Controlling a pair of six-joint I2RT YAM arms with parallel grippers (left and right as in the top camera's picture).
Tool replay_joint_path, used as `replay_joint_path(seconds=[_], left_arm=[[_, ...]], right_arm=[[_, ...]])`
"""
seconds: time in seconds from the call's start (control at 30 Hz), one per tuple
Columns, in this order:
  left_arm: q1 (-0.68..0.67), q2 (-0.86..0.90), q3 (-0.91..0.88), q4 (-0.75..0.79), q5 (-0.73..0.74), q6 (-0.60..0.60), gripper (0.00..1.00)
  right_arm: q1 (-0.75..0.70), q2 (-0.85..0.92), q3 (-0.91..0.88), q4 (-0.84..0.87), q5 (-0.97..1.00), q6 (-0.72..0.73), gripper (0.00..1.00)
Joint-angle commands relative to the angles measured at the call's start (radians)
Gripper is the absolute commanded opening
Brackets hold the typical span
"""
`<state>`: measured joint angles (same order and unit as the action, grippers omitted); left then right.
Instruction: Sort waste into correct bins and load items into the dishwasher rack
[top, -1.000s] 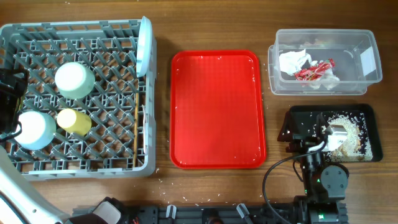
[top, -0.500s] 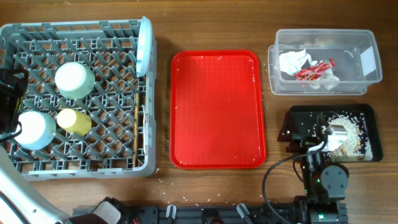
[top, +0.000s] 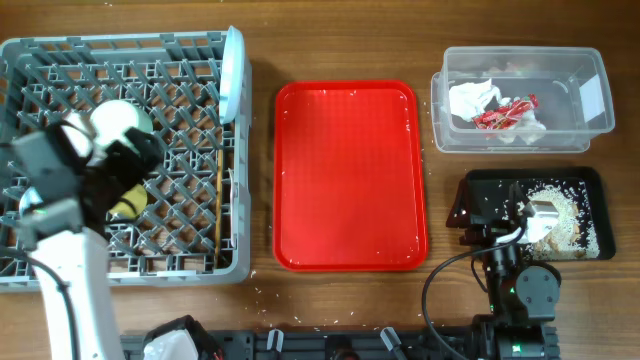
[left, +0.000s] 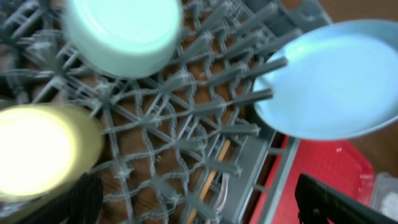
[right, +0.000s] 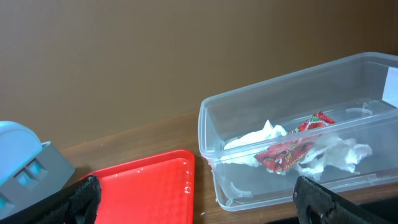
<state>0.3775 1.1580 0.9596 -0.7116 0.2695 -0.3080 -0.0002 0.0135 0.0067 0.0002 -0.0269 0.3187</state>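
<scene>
The dishwasher rack (top: 200, 262) fills the desk's left edge. The left claw (left: 205, 198) hangs just above it, spread wide and empty, near a pale green bowl (left: 124, 31), the yellow cup (left: 43, 152) and the chopsticks (left: 208, 177). The plate (left: 336, 81) stands on edge against the rack's right wall, and I judge it the weak spot: a careless sweep of that arm could tip it onto the red tray (top: 350, 175). At the far right corner the clear tub (top: 590, 60) holds the napkin (top: 472, 98) and sachet wrapper (top: 503, 113). At the near right corner the right claw (right: 202, 199), also wide and empty, sits over the black tray (top: 592, 180); a nudge could scatter its rice crumbs (top: 572, 215).
</scene>
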Motion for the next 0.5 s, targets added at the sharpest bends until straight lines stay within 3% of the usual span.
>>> replay_joint_path(seconds=[0.0,0.17,0.27,0.47], left_arm=[[-0.145,-0.115,-0.167,0.15,-0.092,0.02,1.0],[-0.32,-0.344,-0.411,0.293,-0.264,0.021,1.0],[-0.348,-0.446,-0.546,0.371,-0.271,0.019,1.0],[-0.35,-0.651,-0.706,0.364,-0.263,0.014,1.0]], right_arm=[[-0.005,-0.01,-0.002,0.002,-0.019,-0.011,1.0],[-0.005,-0.01,-0.002,0.002,-0.019,-0.011,1.0],[-0.005,-0.01,-0.002,0.002,-0.019,-0.011,1.0],[-0.005,-0.01,-0.002,0.002,-0.019,-0.011,1.0]])
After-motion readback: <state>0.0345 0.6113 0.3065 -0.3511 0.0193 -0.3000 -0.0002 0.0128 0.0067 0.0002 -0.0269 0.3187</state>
